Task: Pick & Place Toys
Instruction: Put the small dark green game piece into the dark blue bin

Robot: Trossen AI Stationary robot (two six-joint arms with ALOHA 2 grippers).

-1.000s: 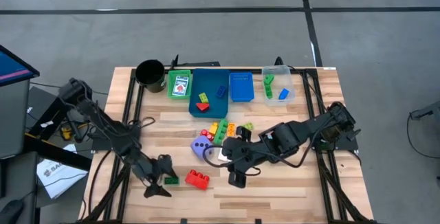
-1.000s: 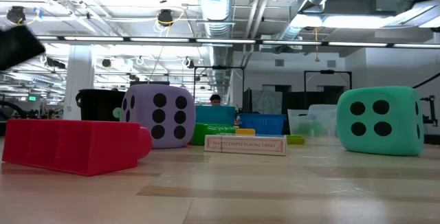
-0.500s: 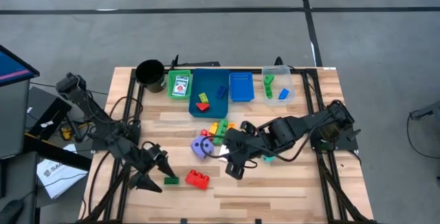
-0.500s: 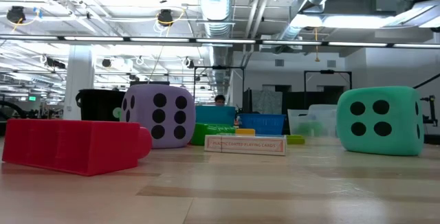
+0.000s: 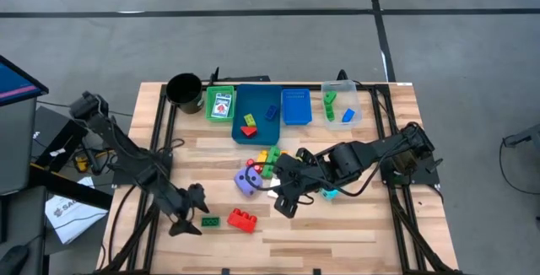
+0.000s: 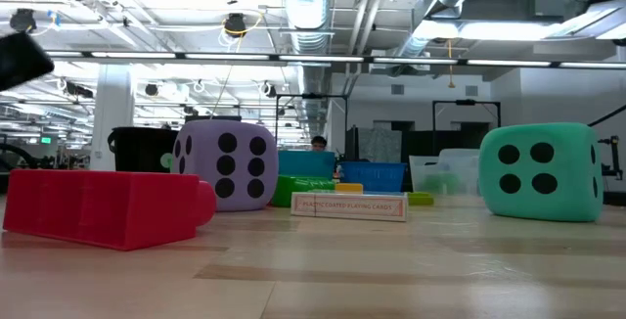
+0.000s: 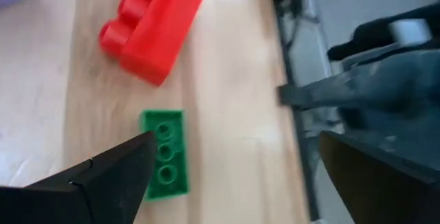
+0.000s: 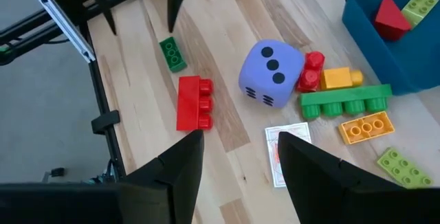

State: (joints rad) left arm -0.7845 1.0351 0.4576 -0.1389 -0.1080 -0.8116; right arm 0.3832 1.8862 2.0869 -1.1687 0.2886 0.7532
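Left fingers [image 5: 187, 218] spread beside green brick [image 5: 210, 221], near table [image 5: 337, 233] front edge.

- Card box [image 6: 349, 205], low view: I read "PLASTIC COATED PLAYING CARDS" printed along its side edge.
- Purple die [image 6: 225, 163]: six black pips on the face toward me.
- Teal die [image 6: 542, 171]: four black pips on its facing side.
- I can read no other text anywhere.
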